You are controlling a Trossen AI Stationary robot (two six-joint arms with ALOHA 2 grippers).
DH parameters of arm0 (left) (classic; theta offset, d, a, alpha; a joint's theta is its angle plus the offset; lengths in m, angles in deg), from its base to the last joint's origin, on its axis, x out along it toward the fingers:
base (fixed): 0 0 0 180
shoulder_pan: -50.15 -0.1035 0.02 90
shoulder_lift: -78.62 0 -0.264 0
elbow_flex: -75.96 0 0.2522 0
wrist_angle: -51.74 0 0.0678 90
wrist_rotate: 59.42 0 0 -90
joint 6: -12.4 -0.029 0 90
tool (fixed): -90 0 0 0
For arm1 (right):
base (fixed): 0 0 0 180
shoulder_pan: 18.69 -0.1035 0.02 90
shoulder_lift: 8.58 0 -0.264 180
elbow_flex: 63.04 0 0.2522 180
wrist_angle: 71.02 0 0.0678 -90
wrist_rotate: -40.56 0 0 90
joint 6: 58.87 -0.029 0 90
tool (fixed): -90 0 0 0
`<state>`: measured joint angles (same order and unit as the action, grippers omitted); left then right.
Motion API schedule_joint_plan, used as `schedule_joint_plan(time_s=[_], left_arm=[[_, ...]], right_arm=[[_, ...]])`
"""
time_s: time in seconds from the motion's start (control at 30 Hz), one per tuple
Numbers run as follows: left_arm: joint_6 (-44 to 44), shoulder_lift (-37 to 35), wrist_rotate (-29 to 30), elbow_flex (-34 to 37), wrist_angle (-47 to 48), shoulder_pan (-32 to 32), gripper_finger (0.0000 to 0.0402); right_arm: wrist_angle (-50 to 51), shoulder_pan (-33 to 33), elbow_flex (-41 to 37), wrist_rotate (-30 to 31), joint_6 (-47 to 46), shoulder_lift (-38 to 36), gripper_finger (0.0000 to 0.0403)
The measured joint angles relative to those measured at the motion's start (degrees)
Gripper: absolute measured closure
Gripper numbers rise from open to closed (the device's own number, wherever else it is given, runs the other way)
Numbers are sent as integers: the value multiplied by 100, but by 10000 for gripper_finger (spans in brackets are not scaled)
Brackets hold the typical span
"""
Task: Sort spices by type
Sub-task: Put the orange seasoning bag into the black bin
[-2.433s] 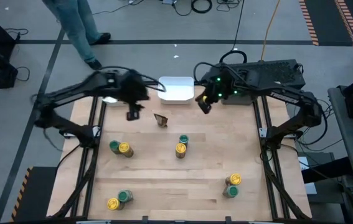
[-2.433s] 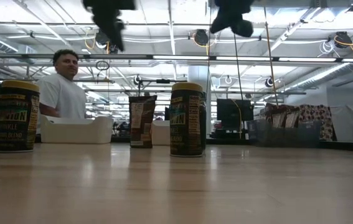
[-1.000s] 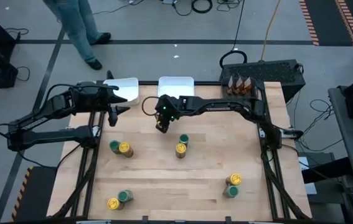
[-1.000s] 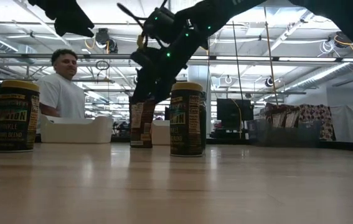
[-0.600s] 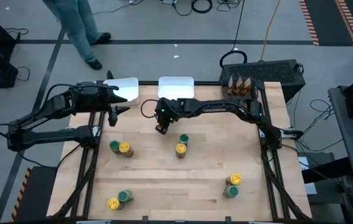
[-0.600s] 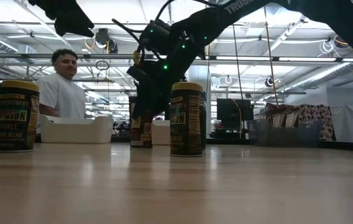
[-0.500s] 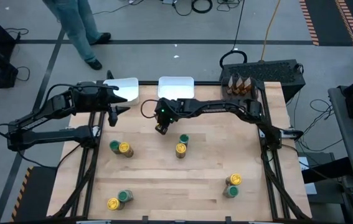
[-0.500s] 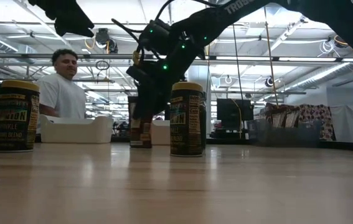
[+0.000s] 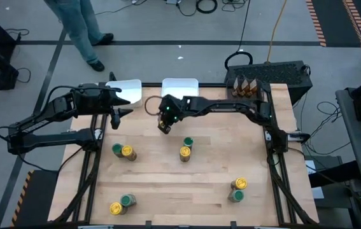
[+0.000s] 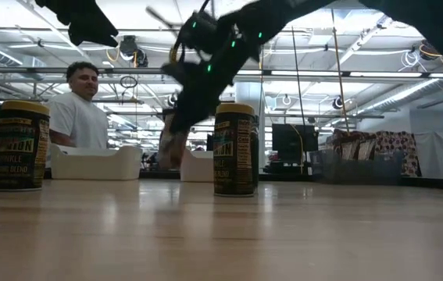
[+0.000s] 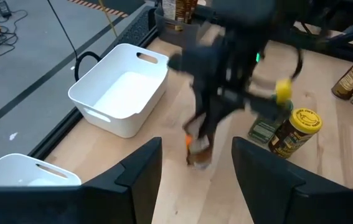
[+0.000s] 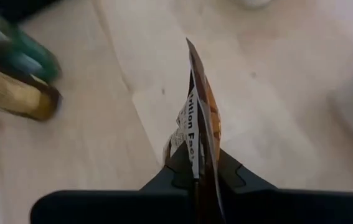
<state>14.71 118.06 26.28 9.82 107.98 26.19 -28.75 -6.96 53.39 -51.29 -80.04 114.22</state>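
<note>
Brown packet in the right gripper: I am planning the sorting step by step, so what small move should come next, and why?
Probably carry it toward the packets grouped at the table's far right corner. The right gripper is shut on the brown packet, which in the low view hangs clear of the table, so the grasp looks done. The left gripper waits near the white trays.

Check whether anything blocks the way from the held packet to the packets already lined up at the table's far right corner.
Nothing visible does. The right end effector holds the packet off the wood; the table between it and the packet row is bare, with the nearest jars nearer the front.
</note>
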Motion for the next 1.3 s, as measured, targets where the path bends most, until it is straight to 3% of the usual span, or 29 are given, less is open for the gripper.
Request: schedule_joint_plan(time_s=[0.37,0.7,1.0,1.3], left_arm=[[24,0,1,0,-2,-3,203],[-7,0,1,0,3,-3,203],[-17,2,1,0,10,-3,203],[20,0,10,0,11,-3,203]], right_arm=[[1642,725,580,50,-25,-1111,402],[3441,1886,435,1044,53,-1988,403],[2984,2915,-975,1114,-12,-2796,403],[2249,3532,-2175,1054,-167,-2896,403]])
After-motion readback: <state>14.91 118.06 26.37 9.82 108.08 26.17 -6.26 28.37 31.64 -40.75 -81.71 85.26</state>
